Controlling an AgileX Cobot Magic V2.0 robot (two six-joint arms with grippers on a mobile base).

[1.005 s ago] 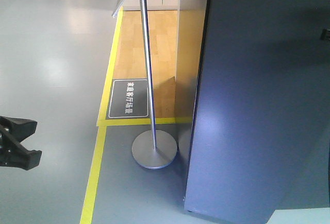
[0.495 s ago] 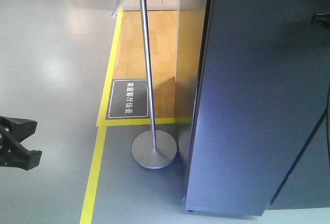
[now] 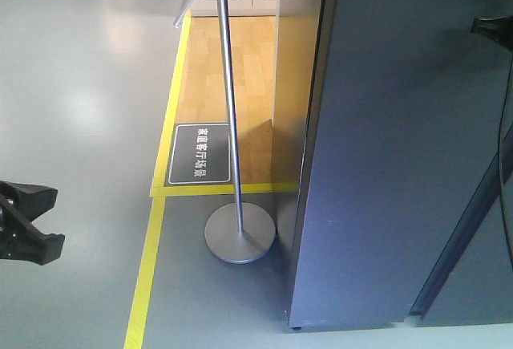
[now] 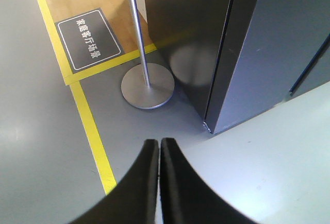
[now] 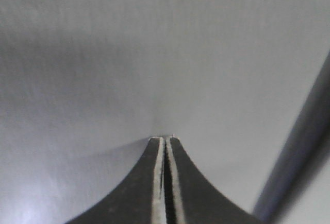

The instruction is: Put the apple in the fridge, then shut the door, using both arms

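The fridge (image 4: 188, 38) stands dark on the grey floor, and its door (image 3: 401, 156) fills the right half of the front view as a tall blue-grey panel. My right gripper (image 5: 165, 138) is shut, its tips touching the door's (image 5: 154, 54) flat outer face. Only its black tip (image 3: 490, 28) shows at the right edge of the front view. My left gripper (image 4: 159, 142) is shut on nothing, held low over the floor left of the fridge, and it shows at the left edge (image 3: 28, 221) of the front view. The apple is out of view.
A metal sign stand (image 3: 238, 233) with a round base rests just left of the fridge. Yellow floor tape (image 3: 148, 277) borders a wooden floor area with a dark floor sign (image 3: 200, 153). A dark gap line (image 3: 461, 237) runs along the door's right edge.
The door has swung further round, its lower right corner moving slightly up and left. The right gripper has come further into view at the top right. The left gripper has not moved.
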